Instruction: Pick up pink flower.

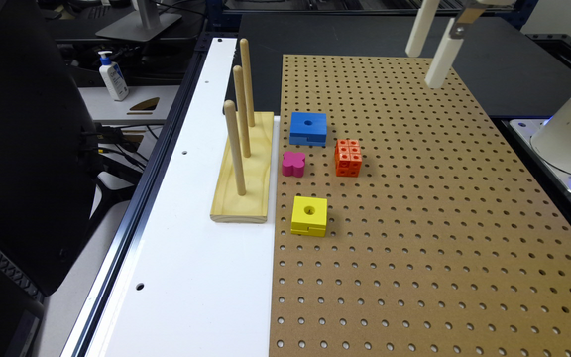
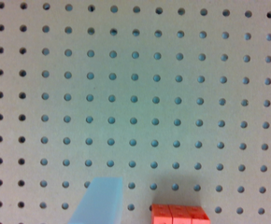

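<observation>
Magenta-pink, the pink flower (image 1: 293, 163) sits flat on the pegboard (image 1: 414, 223), well apart from our gripper (image 1: 429, 52), which hangs high over the board's far end with its jaws spread wide and nothing between them. From the wrist we see two pale fingertips (image 2: 98, 200) far apart at the frame's edge, bare pegboard (image 2: 135, 93) between them, and the top of the orange studded cube (image 2: 180, 214) just inside that gap. The flower lies beyond that cube (image 1: 348, 157) as seen from the jaws — a blue block (image 1: 308, 128) to one side, a yellow block (image 1: 309, 215) to the other, the wooden peg stand (image 1: 243, 168) just past it.
</observation>
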Controlling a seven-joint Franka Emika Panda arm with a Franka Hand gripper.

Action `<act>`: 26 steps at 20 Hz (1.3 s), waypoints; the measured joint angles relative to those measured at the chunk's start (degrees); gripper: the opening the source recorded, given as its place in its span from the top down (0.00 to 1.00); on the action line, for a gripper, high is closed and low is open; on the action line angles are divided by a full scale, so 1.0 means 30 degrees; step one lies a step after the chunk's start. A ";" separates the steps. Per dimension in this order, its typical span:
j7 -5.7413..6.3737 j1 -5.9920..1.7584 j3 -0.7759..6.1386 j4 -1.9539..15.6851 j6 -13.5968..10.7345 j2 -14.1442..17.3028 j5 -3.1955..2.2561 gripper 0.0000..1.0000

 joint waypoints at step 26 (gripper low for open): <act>0.0039 -0.0037 0.0120 0.4295 0.0098 0.4594 0.0002 0.00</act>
